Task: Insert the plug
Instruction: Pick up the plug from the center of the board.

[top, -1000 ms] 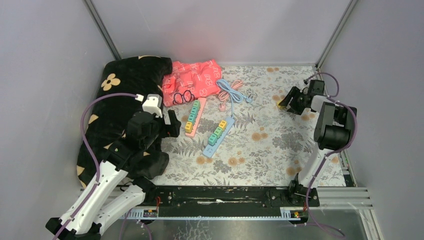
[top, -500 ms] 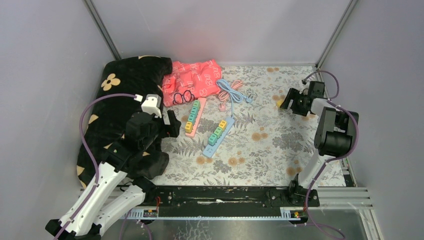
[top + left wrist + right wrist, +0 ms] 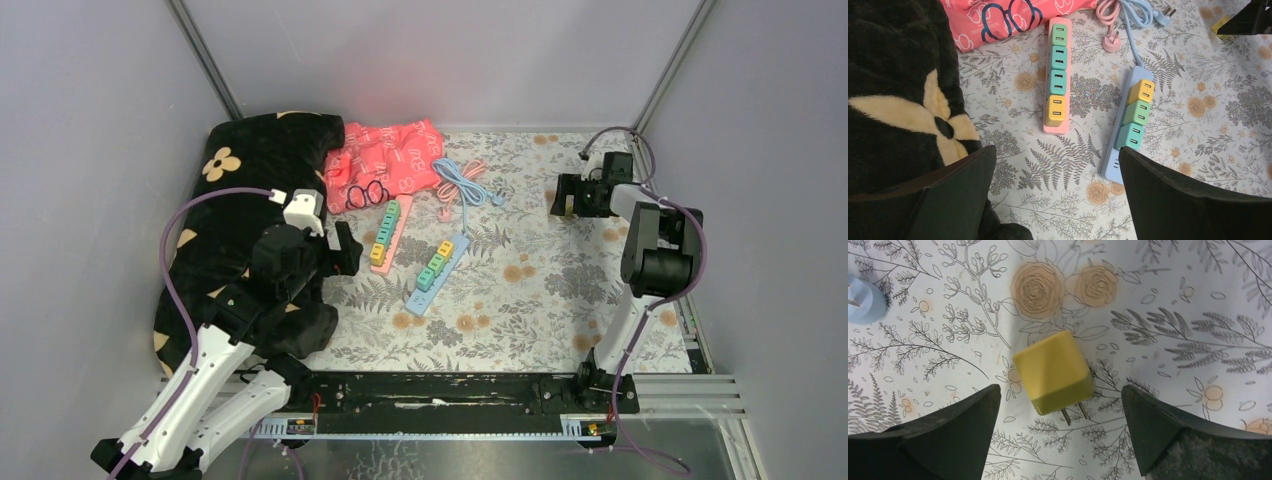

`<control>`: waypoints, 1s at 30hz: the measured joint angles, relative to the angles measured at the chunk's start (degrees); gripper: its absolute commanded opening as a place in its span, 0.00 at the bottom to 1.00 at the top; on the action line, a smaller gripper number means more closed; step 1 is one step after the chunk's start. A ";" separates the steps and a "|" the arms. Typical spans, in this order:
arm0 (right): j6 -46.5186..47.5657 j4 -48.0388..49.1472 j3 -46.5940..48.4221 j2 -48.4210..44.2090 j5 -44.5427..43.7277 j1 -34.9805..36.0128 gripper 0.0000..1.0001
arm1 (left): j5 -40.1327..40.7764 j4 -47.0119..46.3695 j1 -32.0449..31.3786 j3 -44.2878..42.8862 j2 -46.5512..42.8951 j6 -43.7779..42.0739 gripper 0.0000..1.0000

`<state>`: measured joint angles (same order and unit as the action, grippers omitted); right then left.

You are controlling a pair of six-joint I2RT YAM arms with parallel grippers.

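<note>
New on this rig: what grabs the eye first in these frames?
The yellow plug lies on the floral cloth at the far right, prongs showing, between the open fingers of the right hand. Mid-table, a pink power strip and a blue power strip with coloured sockets lie side by side, apart. A black flower-print blanket fills the left edge, beside the open left hand.

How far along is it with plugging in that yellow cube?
Done: the right tool is over the yellow plug, which lies loose on the table. In hand: nothing; the tool hangs open around it, not gripping. Left: grip it, carry it over, probably to the blue strip, and push it in.
</note>
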<state>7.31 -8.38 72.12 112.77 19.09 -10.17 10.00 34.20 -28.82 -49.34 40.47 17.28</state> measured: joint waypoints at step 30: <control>7.39 -2.05 1.46 1.20 -8.39 6.75 0.56 | -1.11 -0.26 0.00 0.00 -0.24 -0.09 1.00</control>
<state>14.70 -10.44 73.58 113.97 10.70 -3.42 8.88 33.93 -28.82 -49.34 40.23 17.19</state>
